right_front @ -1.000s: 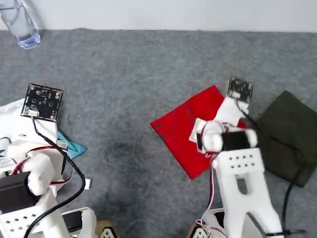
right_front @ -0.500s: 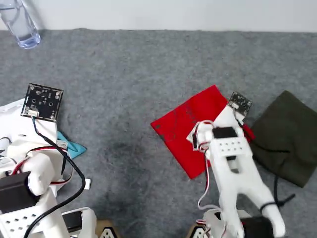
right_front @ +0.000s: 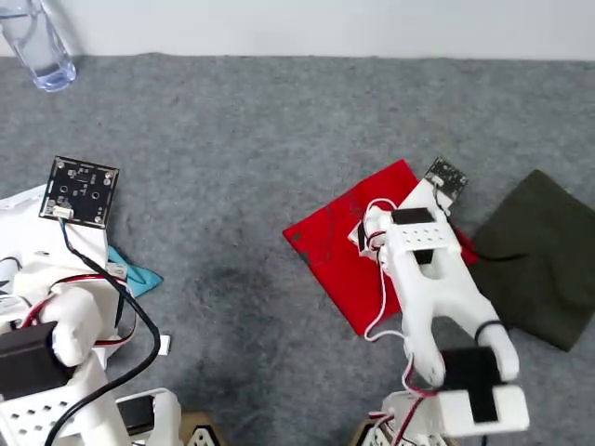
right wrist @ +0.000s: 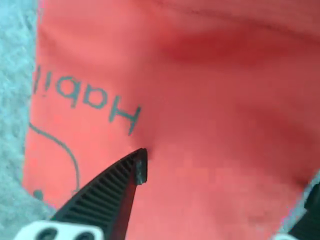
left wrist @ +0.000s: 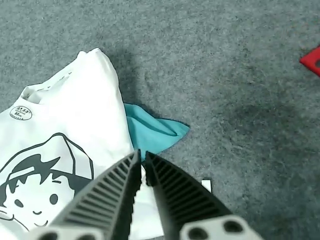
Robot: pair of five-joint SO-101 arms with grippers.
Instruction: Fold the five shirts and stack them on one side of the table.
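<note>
Directly beneath the right claw: the red shirt, with the stack spot just beside it

Right now everything turns on how the red shirt (right_front: 339, 246) lies to the right claw (right wrist: 224, 184). The shirt is folded into a flat, nearly square packet and sits cornerwise to the front edge of the desk (right_front: 232, 158). The claw is straight above it. In the right wrist view one ribbed finger (right wrist: 135, 170) has its tip down on the red cloth beside the print, and the other jaw shows only as a dark sliver far off at the frame's edge. I read the claw as spread wide and gripping nothing.

Seen from above, the dark shirt (right_front: 544, 255) lies folded just beside the red one, on the outer side of the right arm. It probably marks where the pile is meant to grow. If so, the red packet has to travel sideways and outward, away from the middle of the desk. The claw would need an edge or a corner to pinch, not the flat middle it rests on.

The left claw (left wrist: 142, 156) is well apart from all this. It hangs with its jaws closed and empty over the white shirt (left wrist: 55, 130) and the teal shirt (left wrist: 152, 132) that peeks out from under it. The right arm is plainly the nearer one for this step.
</note>
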